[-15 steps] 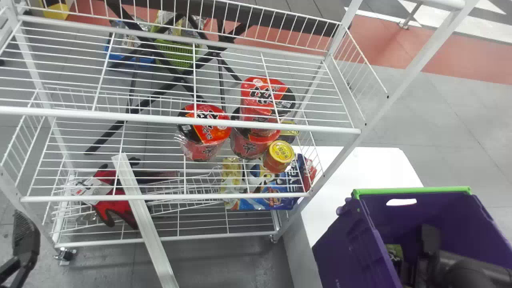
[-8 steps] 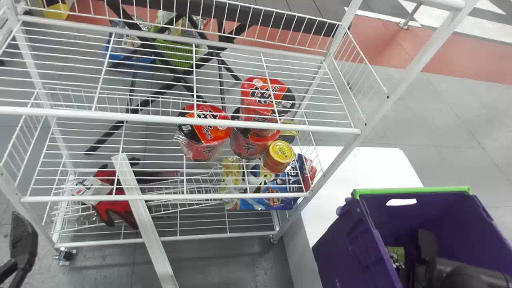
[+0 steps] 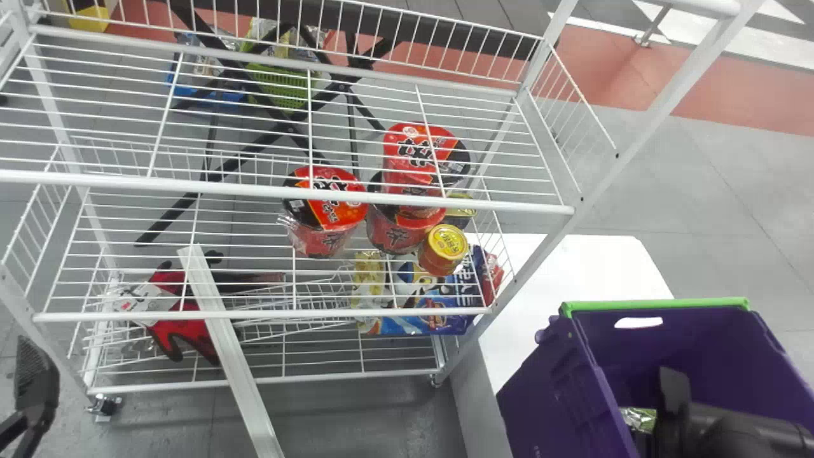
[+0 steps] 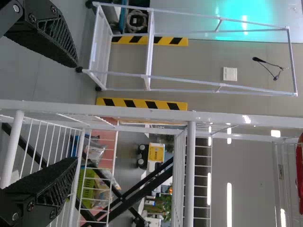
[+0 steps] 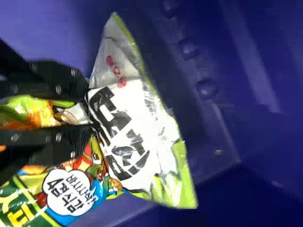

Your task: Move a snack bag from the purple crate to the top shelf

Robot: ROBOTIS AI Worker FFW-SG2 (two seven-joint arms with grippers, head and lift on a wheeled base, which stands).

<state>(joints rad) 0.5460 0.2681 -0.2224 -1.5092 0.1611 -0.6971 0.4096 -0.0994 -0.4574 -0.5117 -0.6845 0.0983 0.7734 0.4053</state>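
The black, two-fingered right gripper (image 5: 89, 112) pinches the glossy green-and-white film snack bag (image 5: 137, 127), which juts past its fingertips inside the purple plastic crate (image 3: 553, 397) and looks light, slippery and crushable, best held gently by that gathered fold.

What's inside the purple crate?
Inside the purple crate is a shiny snack bag, white and green with bright pictures, pinched in the right gripper. What's under the bag and the robot's arm is covered, so I can't tell.
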